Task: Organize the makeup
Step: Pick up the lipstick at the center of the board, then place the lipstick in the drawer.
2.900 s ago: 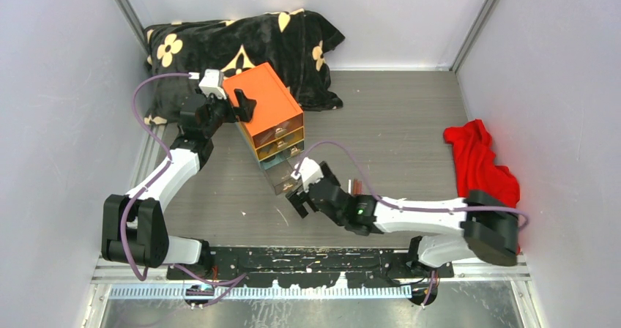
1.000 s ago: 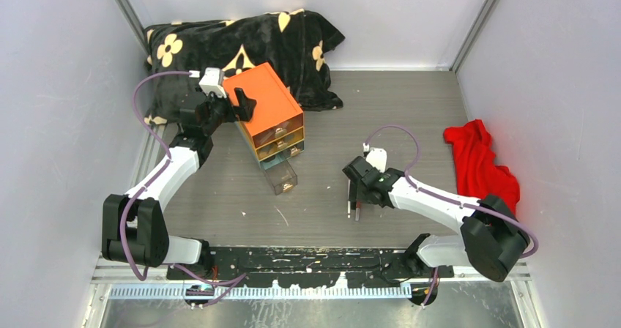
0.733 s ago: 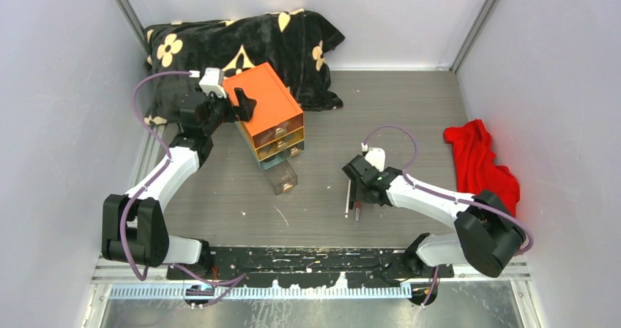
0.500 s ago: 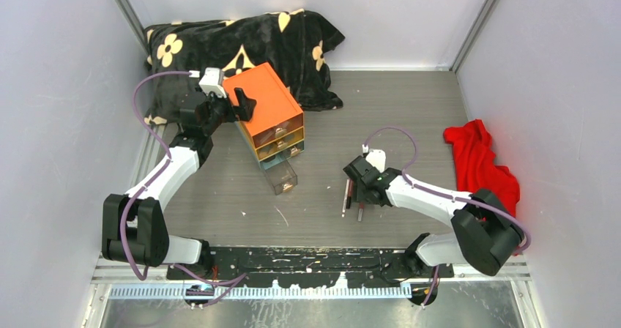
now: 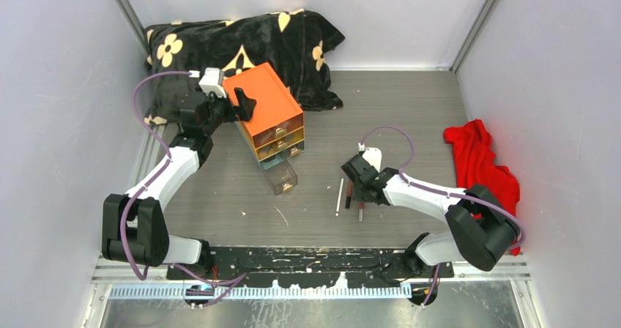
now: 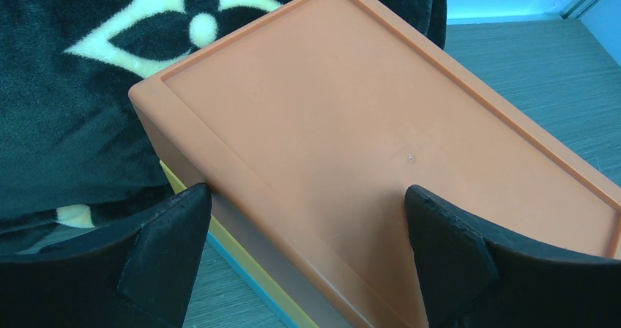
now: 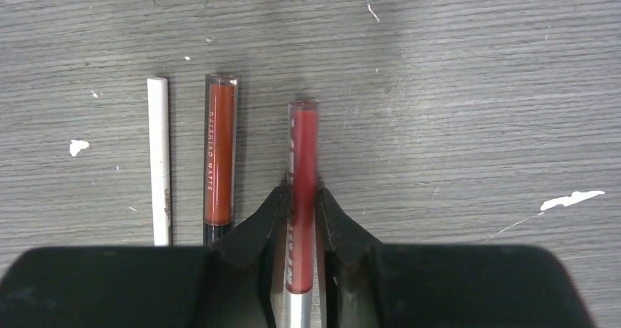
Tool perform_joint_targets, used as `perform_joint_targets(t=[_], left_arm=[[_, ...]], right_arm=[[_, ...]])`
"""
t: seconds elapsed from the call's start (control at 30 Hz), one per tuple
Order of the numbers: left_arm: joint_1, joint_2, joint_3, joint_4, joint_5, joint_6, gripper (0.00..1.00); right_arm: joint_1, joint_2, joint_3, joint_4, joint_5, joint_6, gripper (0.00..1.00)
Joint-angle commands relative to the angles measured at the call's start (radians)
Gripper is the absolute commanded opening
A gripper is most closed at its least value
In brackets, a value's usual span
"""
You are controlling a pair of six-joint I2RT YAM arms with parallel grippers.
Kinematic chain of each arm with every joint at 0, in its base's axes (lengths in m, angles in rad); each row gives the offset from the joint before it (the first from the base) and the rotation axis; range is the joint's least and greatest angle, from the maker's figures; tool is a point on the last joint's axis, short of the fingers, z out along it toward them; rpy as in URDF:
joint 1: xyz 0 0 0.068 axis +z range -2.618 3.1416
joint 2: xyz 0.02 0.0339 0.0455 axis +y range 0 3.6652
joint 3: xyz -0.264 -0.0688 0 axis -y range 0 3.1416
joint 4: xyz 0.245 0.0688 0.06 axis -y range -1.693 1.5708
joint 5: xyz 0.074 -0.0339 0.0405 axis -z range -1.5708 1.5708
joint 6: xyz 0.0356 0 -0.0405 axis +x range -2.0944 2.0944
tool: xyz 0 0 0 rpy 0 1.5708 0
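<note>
Pencil, left tube, right tube abreast — between drawer box and cloth

1. Orange plastic box, far left; one clear drawer juts out toward the near side.
2. Black plush cushion with cream flowers fills the far-left corner behind the box.
3. Crumpled red cloth lies along the right wall.
4. Bare grey tabletop beyond the right gripper, between box and cloth: open passage.
5. Thin white pencil and red clear-cased tube lie parallel just left of the right gripper, clamped on a second red tube; its right side is free.
</note>
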Motion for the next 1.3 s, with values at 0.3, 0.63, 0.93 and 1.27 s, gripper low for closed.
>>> perform_joint_targets(t=[0.3, 0.63, 0.93, 1.27], left_arm=[[-0.027, 0.063, -0.054, -0.178, 0.106, 0.053, 1.0], [-0.027, 0.049, -0.046, -0.187, 0.103, 0.05, 1.0], [-0.028, 0.03, -0.046, -0.198, 0.098, 0.044, 1.0], [-0.027, 0.016, -0.048, -0.208, 0.089, 0.051, 1.0]], right_arm=[[-0.004, -0.074, -0.009, -0.075, 0.004, -0.032, 0.01], [0.018, -0.148, 0.268, -0.189, -0.105, -0.159, 0.01], [0.102, 0.025, 0.432, 0.072, -0.346, -0.235, 0.01], [0.17, 0.223, 0.561, 0.226, -0.462, -0.191, 0.01]])
